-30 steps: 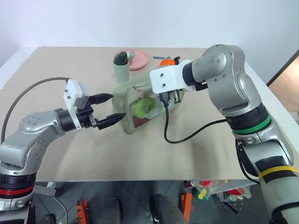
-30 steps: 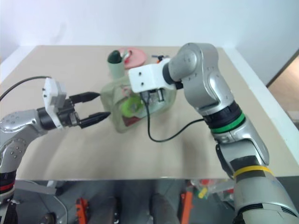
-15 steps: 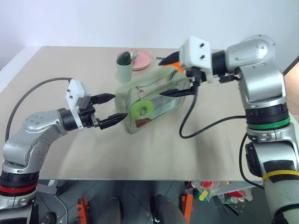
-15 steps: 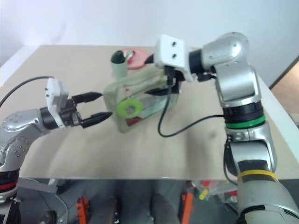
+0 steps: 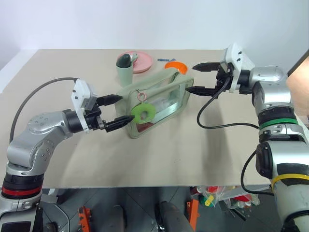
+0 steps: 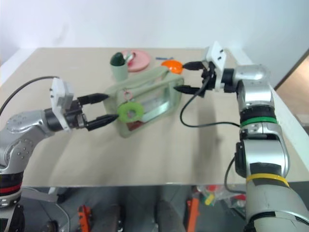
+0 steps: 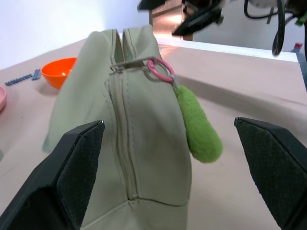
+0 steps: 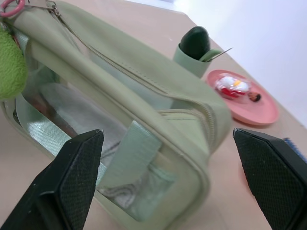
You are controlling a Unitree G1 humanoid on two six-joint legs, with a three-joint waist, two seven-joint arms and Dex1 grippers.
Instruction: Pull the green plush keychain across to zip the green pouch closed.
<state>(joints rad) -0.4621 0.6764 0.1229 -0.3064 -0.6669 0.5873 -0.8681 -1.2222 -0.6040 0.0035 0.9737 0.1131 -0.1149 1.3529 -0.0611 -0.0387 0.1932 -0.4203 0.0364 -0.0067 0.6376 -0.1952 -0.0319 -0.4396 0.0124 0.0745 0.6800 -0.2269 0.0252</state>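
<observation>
The green pouch [image 5: 161, 99] lies on the tan table, its long side running from near left to far right. Its zipper pull sits at the left end, and the green plush keychain [image 5: 144, 112] hangs from it on a pink ring [image 7: 161, 70] down the front face. My left gripper [image 5: 122, 109] is open, with a finger on either side of the pouch's left end and apart from it. At the pouch's right end, my right gripper [image 5: 191, 78] is also open and holds nothing. The right wrist view looks along the pouch [image 8: 144, 91] towards the keychain [image 8: 9, 62].
Behind the pouch stand a pale green cup [image 5: 125, 68], a pink plate [image 5: 146, 61] and an orange bowl [image 5: 175, 66]. A black cable [image 5: 215, 123] droops from my right wrist and loops back to the arm to the right of the pouch.
My right gripper has left the pouch's top near the keychain, swung out to the pouch's right end, rolled and opened. The keychain now hangs free. My left gripper has stayed put.
</observation>
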